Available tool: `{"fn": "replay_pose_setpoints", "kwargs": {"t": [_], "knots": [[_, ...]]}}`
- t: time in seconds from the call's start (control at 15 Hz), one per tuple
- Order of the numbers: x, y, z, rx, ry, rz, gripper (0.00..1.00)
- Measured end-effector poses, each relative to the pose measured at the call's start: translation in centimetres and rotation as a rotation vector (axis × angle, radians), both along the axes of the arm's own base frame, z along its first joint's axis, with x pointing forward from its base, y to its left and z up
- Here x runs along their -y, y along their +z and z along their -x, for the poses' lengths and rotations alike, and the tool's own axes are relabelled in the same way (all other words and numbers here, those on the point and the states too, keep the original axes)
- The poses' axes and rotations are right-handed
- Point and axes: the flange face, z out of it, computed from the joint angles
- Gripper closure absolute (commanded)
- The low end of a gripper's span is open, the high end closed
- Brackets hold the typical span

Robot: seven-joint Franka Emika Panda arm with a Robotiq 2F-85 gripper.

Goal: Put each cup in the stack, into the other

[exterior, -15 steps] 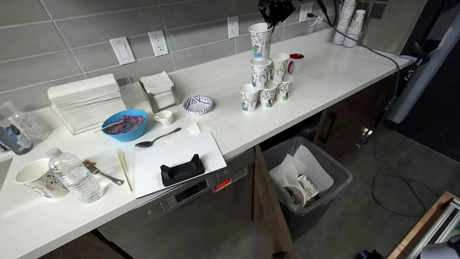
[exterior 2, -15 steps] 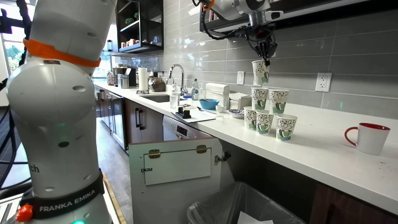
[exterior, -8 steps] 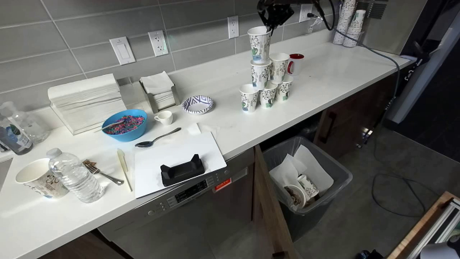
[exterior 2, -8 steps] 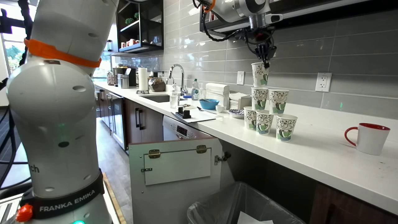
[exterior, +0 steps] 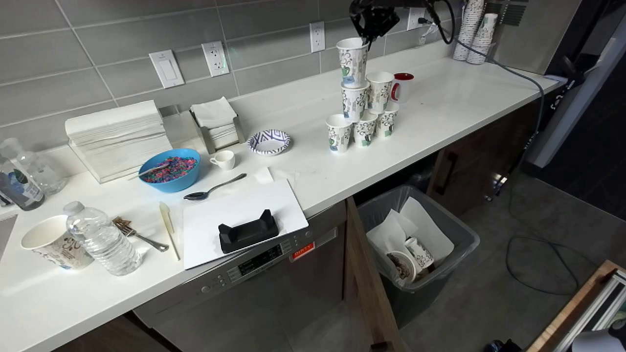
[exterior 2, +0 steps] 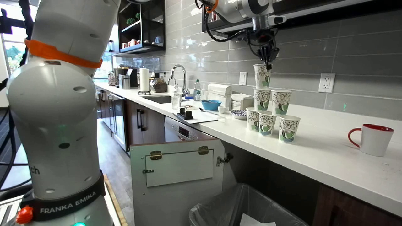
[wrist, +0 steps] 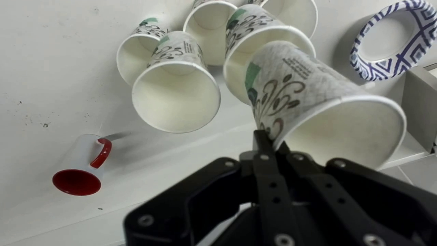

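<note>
Straight above a second-tier patterned cup (exterior 2: 262, 100), the gripper (wrist: 273, 140) pinches the top paper cup (exterior 2: 261, 78) by its rim. Lowering should nest them.

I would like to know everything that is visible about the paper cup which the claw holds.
The held cup looks like paper: white, tapering towards its base, with a pale rim, dark leafy scrolls and green and blue print low on the wall. It is close to upright, mouth up; its visible inside is plain off-white. The claw pinches the wall at the rim, from inside and outside. Directly below is a matching cup; I cannot tell whether the two touch.
</note>
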Motion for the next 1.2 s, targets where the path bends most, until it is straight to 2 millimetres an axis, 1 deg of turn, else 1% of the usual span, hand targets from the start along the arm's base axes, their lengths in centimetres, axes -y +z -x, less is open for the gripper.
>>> {"fn": "replay_pose_setpoints", "kwargs": {"t": [0.67,0.73,0.8,0.87,1.07,1.2], "knots": [[0.39,-0.44,-0.14,-0.006,-0.009,-0.012,0.99],[0.43,-0.52,-0.17,-0.008,-0.01,-0.012,0.86],[0.47,-0.62,-0.21,-0.009,-0.011,-0.013,0.71],[0.5,-0.72,-0.24,-0.011,-0.012,-0.014,0.66],[0.56,-0.95,-0.32,-0.014,-0.013,-0.014,0.41],[0.56,-1.01,-0.34,-0.015,-0.013,-0.013,0.27]]}}
